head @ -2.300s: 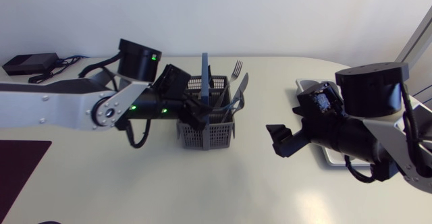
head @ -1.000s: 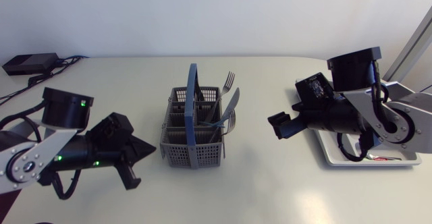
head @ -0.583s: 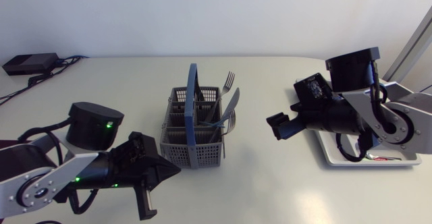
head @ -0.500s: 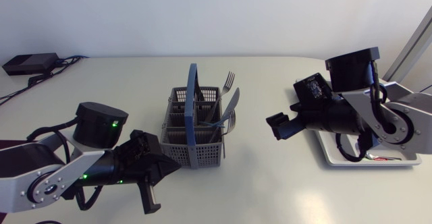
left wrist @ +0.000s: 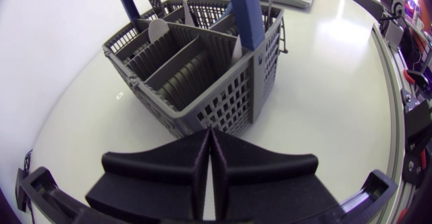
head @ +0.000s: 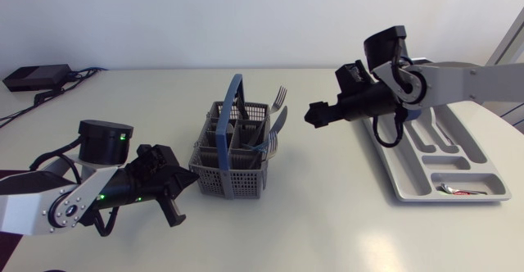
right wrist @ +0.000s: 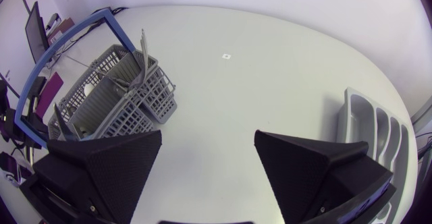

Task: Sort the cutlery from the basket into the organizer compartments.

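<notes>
Basket (head: 229, 164): grey, blue handle (head: 232, 100), standing mid-table (head: 327, 219), set at an angle to the table edge. Cutlery upright in its right-hand compartments: two forks (head: 282, 97) and a knife (head: 278, 118) rise above the rim; other pieces cannot be told apart.

Left gripper (head: 190, 183): low, at the basket's near-left corner, just short of the wall. Fingers pressed together, nothing between them.

Right gripper (head: 313, 115): above the table, right of the basket, between it and the organizer (head: 407, 153); apart from both. Fingers spread wide, nothing held.

Organizer: right side of the table. A few small pieces lie in its nearest compartment; type unclear.
</notes>
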`<move>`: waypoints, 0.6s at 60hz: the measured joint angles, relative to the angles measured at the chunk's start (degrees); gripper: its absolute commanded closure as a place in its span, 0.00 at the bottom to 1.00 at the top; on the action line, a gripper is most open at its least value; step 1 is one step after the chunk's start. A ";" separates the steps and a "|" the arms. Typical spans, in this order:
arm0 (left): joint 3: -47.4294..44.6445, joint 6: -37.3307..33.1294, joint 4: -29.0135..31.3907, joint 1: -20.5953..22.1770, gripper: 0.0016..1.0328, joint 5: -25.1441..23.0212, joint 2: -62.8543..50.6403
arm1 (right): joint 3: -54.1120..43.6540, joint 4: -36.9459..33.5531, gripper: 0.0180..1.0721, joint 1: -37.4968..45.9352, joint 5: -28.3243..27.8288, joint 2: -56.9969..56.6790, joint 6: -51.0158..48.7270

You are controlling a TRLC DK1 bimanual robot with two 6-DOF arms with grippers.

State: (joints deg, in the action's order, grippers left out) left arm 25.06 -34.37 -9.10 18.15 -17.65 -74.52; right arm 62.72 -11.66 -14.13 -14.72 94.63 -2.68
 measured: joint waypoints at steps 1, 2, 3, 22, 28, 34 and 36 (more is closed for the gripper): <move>0.00 -0.02 -0.42 -0.26 0.97 -0.07 -0.33 | 1.16 -0.33 0.14 0.07 -0.61 1.03 0.42; 0.00 -0.04 -0.66 -0.42 0.97 -0.02 -0.50 | 1.92 -0.37 0.15 0.13 -0.92 1.75 0.76; 0.00 -0.20 -1.16 -0.66 0.97 -0.04 -0.79 | 3.26 -0.68 0.15 0.28 -1.70 2.99 1.27; -3.15 -0.85 -2.99 -3.32 0.97 -0.09 0.26 | 19.76 -3.39 0.81 3.23 -10.93 17.44 11.93; -5.03 -1.20 -3.56 -3.30 0.97 -0.52 2.25 | 24.92 -4.72 0.85 3.37 -12.90 21.03 14.32; -6.45 -1.51 -5.57 -2.95 0.97 -0.92 2.80 | 29.77 -5.55 0.86 2.91 -14.05 25.09 16.20; -6.88 -1.62 -6.43 -2.82 0.97 -0.98 2.93 | 31.63 -6.45 0.86 2.49 -14.25 26.84 16.55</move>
State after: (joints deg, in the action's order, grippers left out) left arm 18.17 -35.99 -15.53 15.33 -18.63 -71.59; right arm 94.35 -18.11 -11.64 -28.97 121.47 13.87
